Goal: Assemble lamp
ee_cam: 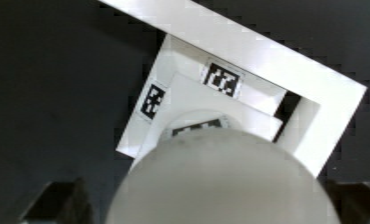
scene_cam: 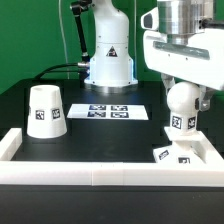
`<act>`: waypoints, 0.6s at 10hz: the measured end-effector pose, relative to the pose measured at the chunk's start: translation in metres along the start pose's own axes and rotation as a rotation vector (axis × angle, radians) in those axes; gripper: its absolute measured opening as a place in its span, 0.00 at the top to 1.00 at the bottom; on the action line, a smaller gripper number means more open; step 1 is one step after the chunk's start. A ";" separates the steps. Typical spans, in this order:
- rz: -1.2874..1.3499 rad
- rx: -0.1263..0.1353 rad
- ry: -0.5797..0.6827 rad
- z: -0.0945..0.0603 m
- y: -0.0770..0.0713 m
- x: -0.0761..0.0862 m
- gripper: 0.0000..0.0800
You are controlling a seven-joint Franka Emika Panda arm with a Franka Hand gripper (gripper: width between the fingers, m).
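Note:
My gripper (scene_cam: 184,90) is shut on the white ball-shaped bulb (scene_cam: 180,110) and holds it upright, standing on the flat square base (scene_cam: 176,153). The base lies in the corner of the white frame at the exterior view's right. In the wrist view the bulb (ee_cam: 217,170) fills the foreground between my dark fingers (ee_cam: 57,203), with the tagged base (ee_cam: 178,92) right below it. The tapered shade (scene_cam: 45,110) stands on the table at the exterior view's left, apart from the gripper.
A low white frame (scene_cam: 100,172) borders the black table along the front and both sides; its wall (ee_cam: 253,42) runs beside the base. The marker board (scene_cam: 110,110) lies flat at the middle. The arm's white pedestal (scene_cam: 108,60) stands at the back.

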State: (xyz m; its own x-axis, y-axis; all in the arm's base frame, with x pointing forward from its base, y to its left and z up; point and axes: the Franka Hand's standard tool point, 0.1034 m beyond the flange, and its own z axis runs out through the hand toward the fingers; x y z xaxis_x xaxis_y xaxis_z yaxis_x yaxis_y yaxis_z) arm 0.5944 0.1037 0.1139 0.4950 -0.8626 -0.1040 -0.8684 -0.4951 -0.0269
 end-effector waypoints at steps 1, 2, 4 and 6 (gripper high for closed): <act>-0.108 -0.002 0.007 0.000 -0.001 -0.001 0.14; -0.144 -0.002 0.006 0.000 -0.001 -0.002 0.13; -0.413 -0.003 0.006 0.000 -0.001 -0.001 0.13; -0.546 -0.003 0.006 0.000 -0.001 -0.001 0.13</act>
State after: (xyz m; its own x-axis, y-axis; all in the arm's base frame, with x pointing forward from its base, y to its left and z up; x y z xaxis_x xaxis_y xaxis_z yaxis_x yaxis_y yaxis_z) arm 0.5946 0.1051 0.1136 0.8741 -0.4807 -0.0698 -0.4850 -0.8715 -0.0724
